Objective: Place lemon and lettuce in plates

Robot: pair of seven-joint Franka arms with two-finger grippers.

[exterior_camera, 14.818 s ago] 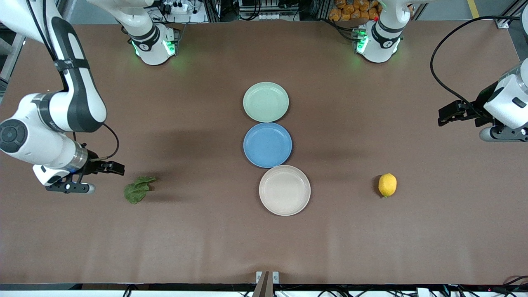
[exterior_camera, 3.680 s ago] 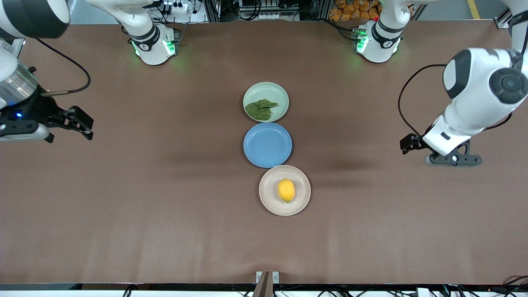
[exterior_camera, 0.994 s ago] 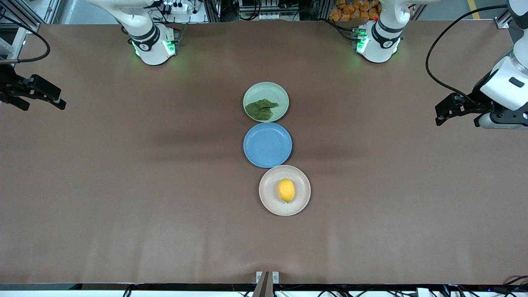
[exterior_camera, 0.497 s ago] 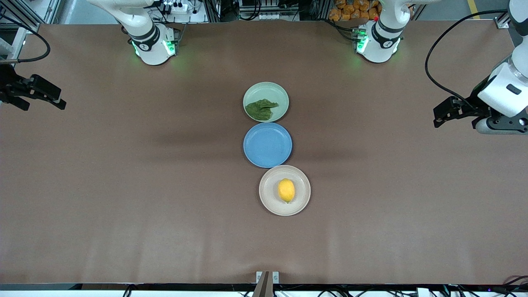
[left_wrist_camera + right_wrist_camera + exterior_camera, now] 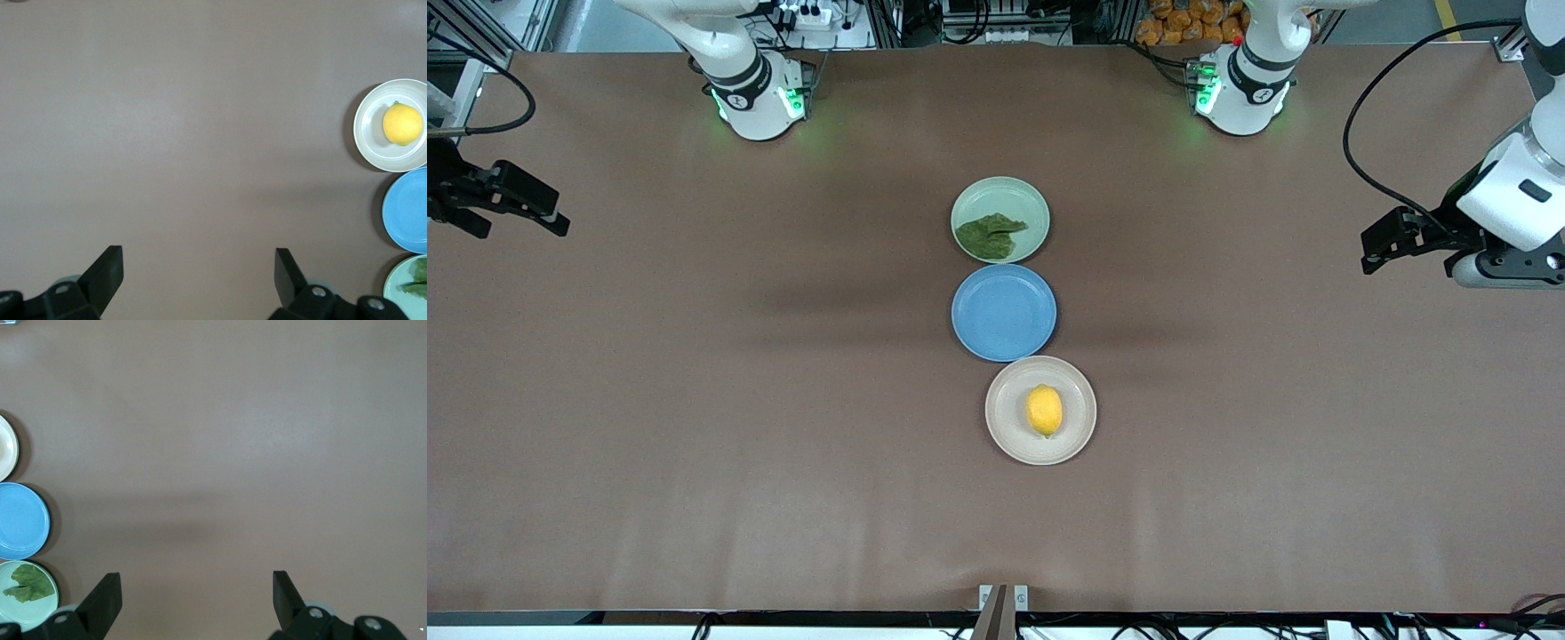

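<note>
The yellow lemon [image 5: 1044,410] lies in the beige plate [image 5: 1009,436], the plate nearest the front camera. The dark green lettuce [image 5: 989,236] lies in the mint green plate [image 5: 1009,196], the plate nearest the robots. My left gripper [image 5: 199,257] is open and empty, high over the table's left-arm end [image 5: 1507,267]. My right gripper [image 5: 197,581] is open and empty, over the right-arm end at the view's edge [image 5: 480,200]. The left wrist view shows the lemon [image 5: 402,124] in its plate [image 5: 373,143]. The right wrist view shows the lettuce [image 5: 28,583].
A blue plate [image 5: 1004,312] with nothing in it sits between the two other plates, touching both. The three plates form a row at the table's middle. The brown table top [image 5: 694,400] is bare on both sides of them.
Since the earliest frame the lettuce and the lemon have gone from the table into the mint and beige plates. Both arms have drawn back to the table's ends. Over the last second the left gripper has stayed still.
</note>
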